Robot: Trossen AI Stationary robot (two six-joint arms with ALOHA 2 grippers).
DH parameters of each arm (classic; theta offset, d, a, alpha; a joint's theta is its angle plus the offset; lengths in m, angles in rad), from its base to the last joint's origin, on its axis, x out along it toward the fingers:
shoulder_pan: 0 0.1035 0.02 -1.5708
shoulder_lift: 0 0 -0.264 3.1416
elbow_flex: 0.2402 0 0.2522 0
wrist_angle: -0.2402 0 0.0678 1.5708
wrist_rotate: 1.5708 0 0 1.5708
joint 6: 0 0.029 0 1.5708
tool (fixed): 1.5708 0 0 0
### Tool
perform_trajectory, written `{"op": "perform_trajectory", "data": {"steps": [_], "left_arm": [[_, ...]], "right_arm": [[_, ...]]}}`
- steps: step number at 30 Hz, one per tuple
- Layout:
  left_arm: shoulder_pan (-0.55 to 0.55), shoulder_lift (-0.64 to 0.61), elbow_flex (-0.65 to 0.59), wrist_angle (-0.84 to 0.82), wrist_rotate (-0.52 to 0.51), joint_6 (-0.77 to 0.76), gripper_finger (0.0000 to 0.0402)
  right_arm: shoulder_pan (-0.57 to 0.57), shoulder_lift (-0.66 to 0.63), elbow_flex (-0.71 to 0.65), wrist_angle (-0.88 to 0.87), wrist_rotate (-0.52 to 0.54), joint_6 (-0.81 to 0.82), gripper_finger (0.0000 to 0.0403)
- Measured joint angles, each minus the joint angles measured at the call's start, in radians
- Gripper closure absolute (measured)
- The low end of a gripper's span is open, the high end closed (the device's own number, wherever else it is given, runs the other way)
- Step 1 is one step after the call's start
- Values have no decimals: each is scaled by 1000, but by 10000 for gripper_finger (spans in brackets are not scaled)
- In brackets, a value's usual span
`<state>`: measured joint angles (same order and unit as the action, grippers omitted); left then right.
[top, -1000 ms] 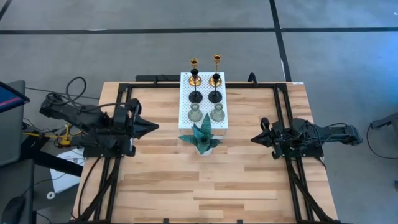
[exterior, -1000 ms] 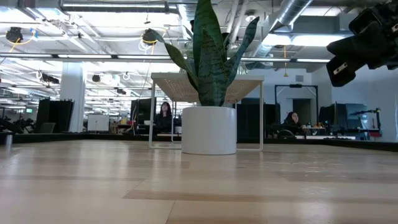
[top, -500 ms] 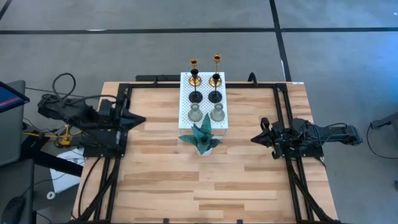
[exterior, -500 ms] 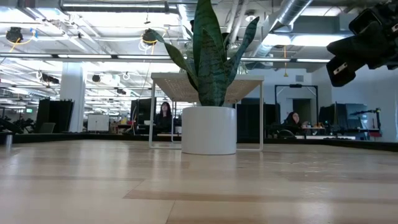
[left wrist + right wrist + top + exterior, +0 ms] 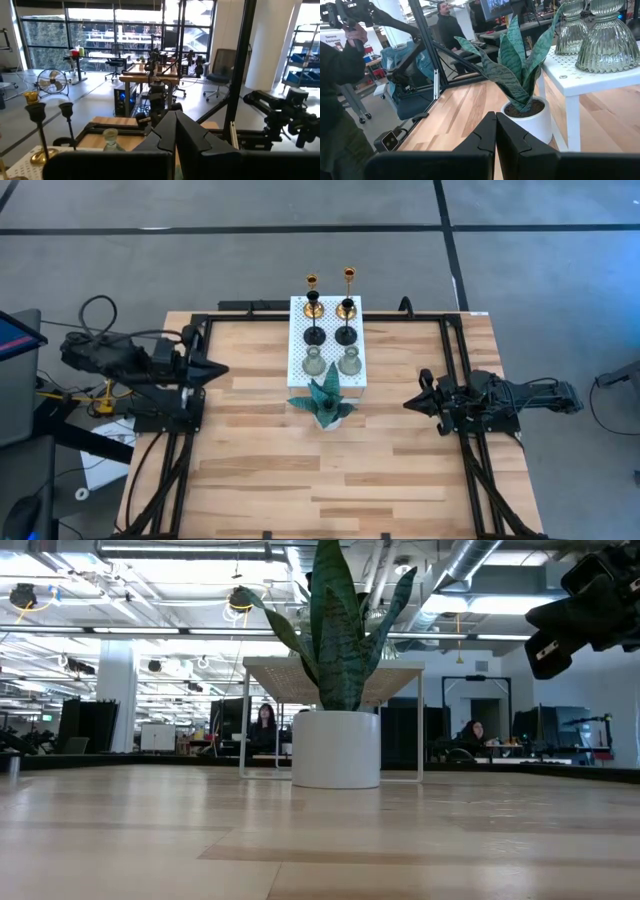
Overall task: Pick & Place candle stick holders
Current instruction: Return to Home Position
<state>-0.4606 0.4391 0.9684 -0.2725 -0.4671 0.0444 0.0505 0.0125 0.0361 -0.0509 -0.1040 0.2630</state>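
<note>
Six candle stick holders stand on their bases on a white perforated board [image 5: 328, 345] at the table's far middle. Two are gold [image 5: 312, 298] [image 5: 348, 294], two black [image 5: 314, 333] [image 5: 346, 332], and two grey-green glass [image 5: 314, 363] [image 5: 349, 361]. My left gripper [image 5: 225, 368] hovers shut near the table's left edge, well left of the board, pointing toward it. Its wrist view shows a gold holder [image 5: 34, 120], a black holder [image 5: 67, 117] and a glass holder [image 5: 110, 137]. My right gripper [image 5: 408, 404] rests shut at the right, pointing at the plant. Both hold nothing.
A teal spiky plant in a white pot [image 5: 325, 402] stands just in front of the board's near edge, between the two grippers. Black frame rails [image 5: 190, 430] run along both sides of the table. Bare wood [image 5: 320, 480] fills the near half. People show in the room behind.
My left gripper has drawn back toward the table's left edge, away from the board, and has stayed shut. The holders, the plant and my right arm have kept still.
</note>
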Motion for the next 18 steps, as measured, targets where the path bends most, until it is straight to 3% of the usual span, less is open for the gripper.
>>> {"op": "perform_trajectory", "data": {"steps": [9,18], "left_arm": [[0,-91,-10,-42,0,-23,396],[0,-263,-151,-43,1,-56,396]], "right_arm": [[0,0,0,0,0,0,403],[0,0,0,0,0,0,403]]}}
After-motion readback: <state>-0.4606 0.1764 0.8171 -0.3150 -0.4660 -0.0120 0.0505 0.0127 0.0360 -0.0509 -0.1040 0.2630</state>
